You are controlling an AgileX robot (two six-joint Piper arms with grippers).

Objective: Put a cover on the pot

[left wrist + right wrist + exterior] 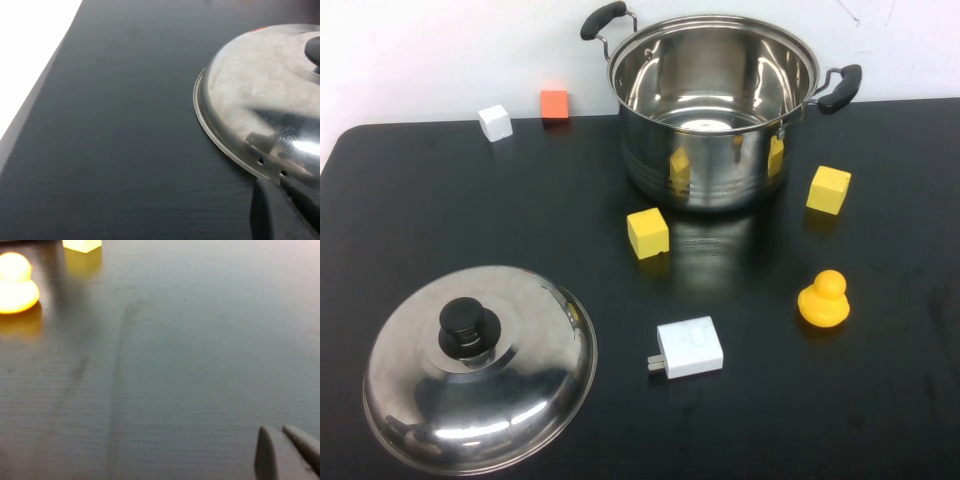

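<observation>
The large steel pot (720, 170) with two black handles stands uncovered and empty at the back of the black table. Its domed steel lid (480, 370) with a black knob (468, 328) lies flat at the front left. Neither arm shows in the high view. In the left wrist view my left gripper (272, 182) is shut just off the lid's rim (220, 145), holding nothing. In the right wrist view my right gripper (277, 430) is shut over bare table, with nothing between its fingers.
One yellow block sits in front of the pot and another to its right. A yellow duck (824, 299) and a white plug adapter (689, 347) lie nearer the front. A white block (495, 122) and an orange block (554, 103) sit at the back left.
</observation>
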